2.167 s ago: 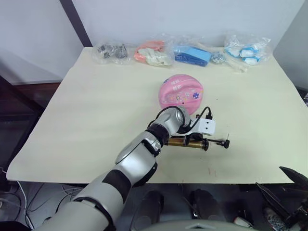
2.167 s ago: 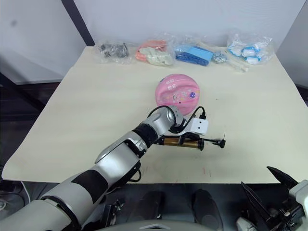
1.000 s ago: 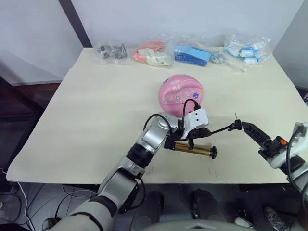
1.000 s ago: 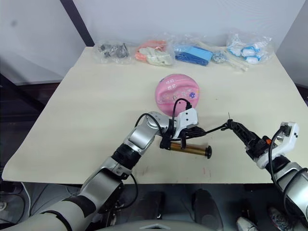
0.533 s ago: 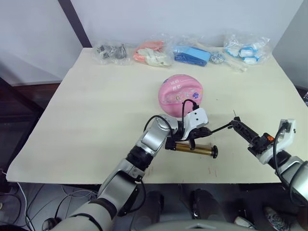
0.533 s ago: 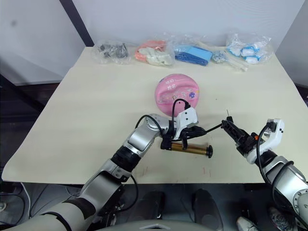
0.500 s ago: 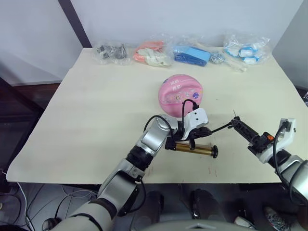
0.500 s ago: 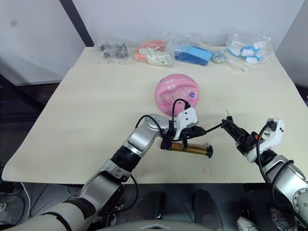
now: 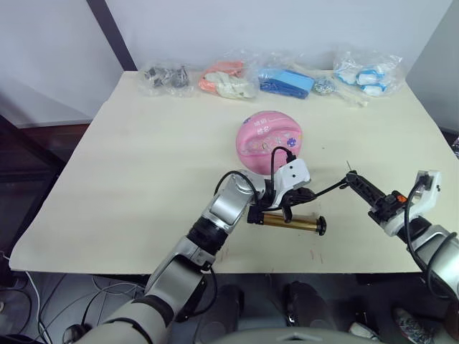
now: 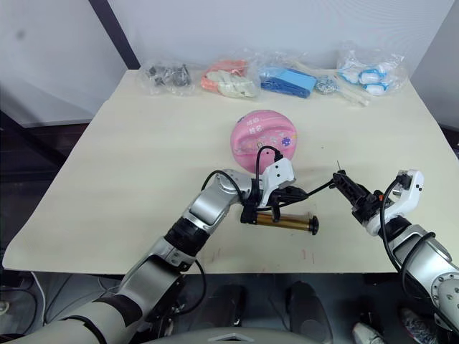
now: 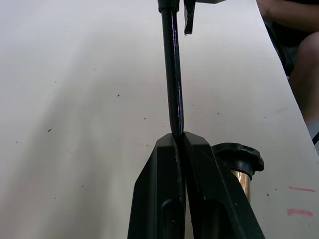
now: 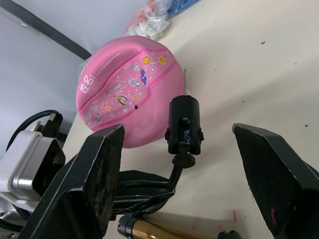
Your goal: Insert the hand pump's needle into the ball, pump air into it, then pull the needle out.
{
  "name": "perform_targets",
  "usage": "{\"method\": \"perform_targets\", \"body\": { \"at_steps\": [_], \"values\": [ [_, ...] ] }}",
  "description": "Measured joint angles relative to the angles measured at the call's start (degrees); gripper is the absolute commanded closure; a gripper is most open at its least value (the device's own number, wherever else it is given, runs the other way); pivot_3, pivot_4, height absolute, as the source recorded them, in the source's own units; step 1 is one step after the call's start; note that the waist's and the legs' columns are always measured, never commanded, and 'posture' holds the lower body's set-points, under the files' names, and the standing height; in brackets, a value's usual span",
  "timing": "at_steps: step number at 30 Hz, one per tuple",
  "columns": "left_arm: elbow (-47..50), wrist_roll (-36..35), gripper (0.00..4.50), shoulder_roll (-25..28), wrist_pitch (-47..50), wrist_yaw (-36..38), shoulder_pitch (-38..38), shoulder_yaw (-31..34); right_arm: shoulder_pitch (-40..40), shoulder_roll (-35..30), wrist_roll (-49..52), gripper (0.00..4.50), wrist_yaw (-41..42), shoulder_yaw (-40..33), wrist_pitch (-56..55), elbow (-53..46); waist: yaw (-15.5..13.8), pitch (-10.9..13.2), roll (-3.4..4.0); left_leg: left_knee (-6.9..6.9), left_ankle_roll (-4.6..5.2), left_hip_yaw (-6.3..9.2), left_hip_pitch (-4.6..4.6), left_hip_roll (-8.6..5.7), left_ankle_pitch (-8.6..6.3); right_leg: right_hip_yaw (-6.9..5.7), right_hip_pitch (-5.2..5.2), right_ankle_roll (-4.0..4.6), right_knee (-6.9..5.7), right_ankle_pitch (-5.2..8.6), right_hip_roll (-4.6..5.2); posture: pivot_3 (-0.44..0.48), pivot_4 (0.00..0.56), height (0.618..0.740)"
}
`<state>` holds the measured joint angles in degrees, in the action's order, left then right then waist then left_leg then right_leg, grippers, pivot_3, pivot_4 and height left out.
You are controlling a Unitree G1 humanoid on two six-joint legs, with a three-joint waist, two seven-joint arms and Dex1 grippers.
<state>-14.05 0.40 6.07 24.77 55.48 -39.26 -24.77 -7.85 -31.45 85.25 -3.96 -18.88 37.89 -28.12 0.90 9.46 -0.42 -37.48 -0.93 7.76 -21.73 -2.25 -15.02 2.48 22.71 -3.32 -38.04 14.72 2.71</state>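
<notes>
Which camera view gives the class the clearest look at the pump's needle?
The right wrist view: the needle stands up from its black fitting, against the ball. In the two eye views it is a faint thin line near the right gripper.

Ball (image 9: 270, 137): pink, cartoon-printed, partly dented, sitting mid-table. Hand pump (image 9: 292, 223): gold-brass cylinder, black caps, lying on its side near the ball, toward the near edge; its black hose (image 9: 328, 190) arching rightward. Needle (image 12: 184, 80): pointing upright, black fitting below.
</notes>
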Motion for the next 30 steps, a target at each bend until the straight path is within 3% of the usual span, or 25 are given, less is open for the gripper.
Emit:
{"method": "perform_targets", "body": {
  "at_steps": [1,5,30],
  "values": [
    [0.0,0.0,4.50,0.0,0.1,0.0,0.0,0.0,0.0,0.2,-0.2,0.85,0.0,0.1,0.0,0.0,0.0,0.0,0.00,0.00,0.00,0.00,0.00,0.00,0.00,0.00,0.00,0.00,0.00,0.00,0.00,0.000,0.150,0.740],
    [0.6,-0.3,4.50,0.5,0.4,0.0,0.2,0.0,0.2,0.7,-0.9,2.06,0.1,0.2,0.0,0.0,0.0,0.0,0.00,0.00,0.00,0.00,0.00,0.00,0.00,0.00,0.00,0.00,0.00,0.00,0.00,0.000,0.150,0.740],
    [2.3,-0.7,4.50,1.1,2.4,0.0,1.1,-0.5,3.2,0.3,-1.9,2.06,1.2,0.2,2.8,1.9,0.0,0.0,0.00,0.00,0.00,0.00,0.00,0.00,0.00,0.00,0.00,0.00,0.01,0.00,0.00,0.000,0.150,0.740]
  ]
}}
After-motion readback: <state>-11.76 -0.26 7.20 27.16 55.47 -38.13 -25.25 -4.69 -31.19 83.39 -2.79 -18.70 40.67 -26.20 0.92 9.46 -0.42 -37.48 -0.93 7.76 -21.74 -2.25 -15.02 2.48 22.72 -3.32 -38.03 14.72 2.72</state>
